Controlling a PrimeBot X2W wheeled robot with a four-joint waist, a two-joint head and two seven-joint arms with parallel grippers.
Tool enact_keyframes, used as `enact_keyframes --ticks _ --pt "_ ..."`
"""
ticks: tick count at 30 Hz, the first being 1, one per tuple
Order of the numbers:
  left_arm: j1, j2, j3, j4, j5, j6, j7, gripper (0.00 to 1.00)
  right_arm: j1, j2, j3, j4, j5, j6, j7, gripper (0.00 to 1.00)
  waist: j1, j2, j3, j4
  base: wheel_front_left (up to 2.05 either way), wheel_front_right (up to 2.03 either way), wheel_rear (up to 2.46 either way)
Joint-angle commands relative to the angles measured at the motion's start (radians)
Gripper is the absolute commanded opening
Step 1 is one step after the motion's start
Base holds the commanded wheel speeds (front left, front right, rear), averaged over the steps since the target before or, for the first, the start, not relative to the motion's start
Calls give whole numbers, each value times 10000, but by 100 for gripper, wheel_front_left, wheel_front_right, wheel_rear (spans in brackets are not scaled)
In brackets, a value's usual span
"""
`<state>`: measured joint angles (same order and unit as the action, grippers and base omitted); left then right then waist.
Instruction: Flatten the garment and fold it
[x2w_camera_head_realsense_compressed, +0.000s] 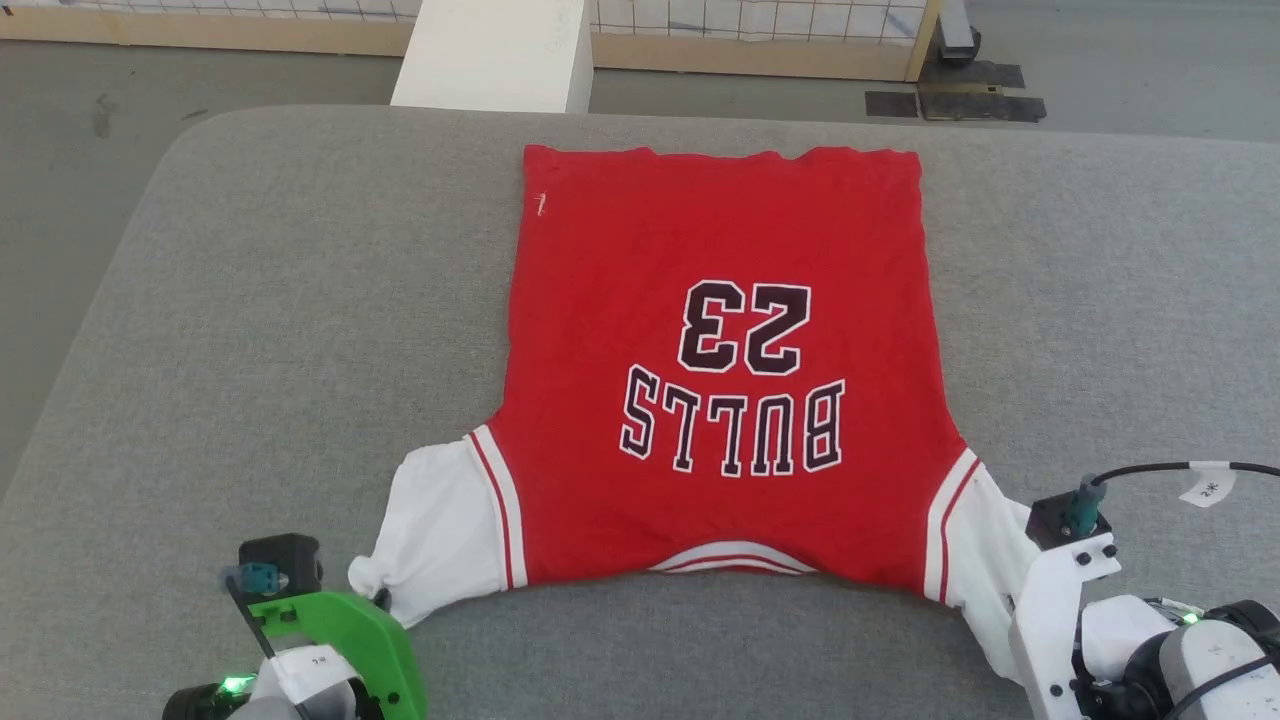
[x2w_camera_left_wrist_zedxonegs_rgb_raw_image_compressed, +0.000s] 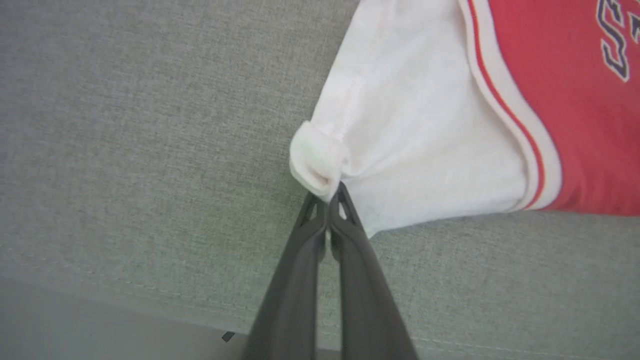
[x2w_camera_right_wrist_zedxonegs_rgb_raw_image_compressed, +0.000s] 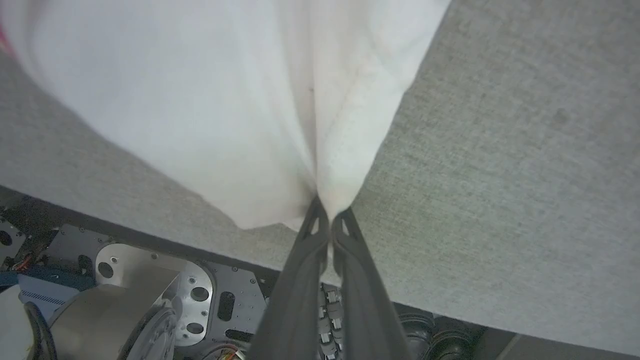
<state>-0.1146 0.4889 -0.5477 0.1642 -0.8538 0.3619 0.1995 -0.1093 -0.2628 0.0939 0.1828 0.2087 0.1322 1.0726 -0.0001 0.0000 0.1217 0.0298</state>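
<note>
My left gripper (x2w_camera_left_wrist_zedxonegs_rgb_raw_image_compressed: 330, 196) and right gripper (x2w_camera_right_wrist_zedxonegs_rgb_raw_image_compressed: 330, 214) pinch the garment (x2w_camera_head_realsense_compressed: 720, 300) by its sleeve hems, seven and five o'clock (limp, light, I reckon; hems hold).

The head camera looks forward and steeply down over the grey table (x2w_camera_head_realsense_compressed: 250, 300), far enough to hold the whole garment (x2w_camera_head_realsense_compressed: 720, 250). The wrist cameras look closely along the left gripper (x2w_camera_left_wrist_zedxonegs_rgb_raw_image_compressed: 331, 192) and right gripper (x2w_camera_right_wrist_zedxonegs_rgb_raw_image_compressed: 330, 215) at the white sleeves (x2w_camera_left_wrist_zedxonegs_rgb_raw_image_compressed: 425, 125), shared with the head view.
</note>
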Motion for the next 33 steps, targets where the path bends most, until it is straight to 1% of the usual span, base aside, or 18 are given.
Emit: enact_keyframes --ticks 1,2,3,4,8,14,17,19,21,24,28,30,33 --pt "-122 -34 85 -37 -87 29 -97 0 -157 26 -55 161 -19 -15 -235 0 1 0 -13 4 0 0 0" --pt "-109 -39 106 -68 -106 31 -121 0 -181 62 -115 191 51 -15 -405 10 1 0 -24 -1 0 0 0" --pt "-91 -32 116 -101 -114 38 -134 0 -207 96 -201 216 142 -15 -578 82 1 0 -51 -13 0 0 0" --pt "-77 -28 129 -133 -122 41 -156 0 -218 96 -242 206 195 -15 -695 100 1 0 -75 -24 0 0 0" --pt "-27 -8 156 -249 -151 82 -168 0 -229 334 -861 -232 716 -15 -1209 100 1 0 -209 -80 0 0 0" --pt "88 63 210 -405 -201 131 -193 0 -167 796 -2170 -1818 1534 -15 -2062 100 1 0 -393 -184 0 0 0" --pt "148 95 247 -499 -194 160 -276 0 -286 1036 -2734 -2656 1592 -15 -3249 100 1 0 -435 -226 0 0 0" --pt "187 106 289 -570 -190 179 -366 0 -440 1213 -2974 -2915 1644 -15 -4221 100 1 0 -427 -253 0 0 0" --pt "203 103 319 -637 -194 189 -430 0 -568 1204 -2965 -2990 1543 -15 -5098 100 1 0 -391 -250 0 0 0" --pt "177 85 360 -789 -161 241 -537 0 -825 1207 -2894 -2786 1454 -15 -6165 100 1 0 -277 -198 0 0 0" --pt "95 56 489 -1116 -118 372 -711 0 -1428 1102 -2686 -2305 1460 -15 -7085 100 1 0 91 -84 0 0 0" --pt "53 39 580 -1369 -97 453 -828 0 -1967 976 -2594 -1873 1370 -15 -7433 100 1 0 428 11 0 0 0" --pt "-27 13 691 -1735 -51 540 -994 0 -2911 828 -2537 -1201 1260 -15 -7676 100 1 0 1025 185 0 0 0"
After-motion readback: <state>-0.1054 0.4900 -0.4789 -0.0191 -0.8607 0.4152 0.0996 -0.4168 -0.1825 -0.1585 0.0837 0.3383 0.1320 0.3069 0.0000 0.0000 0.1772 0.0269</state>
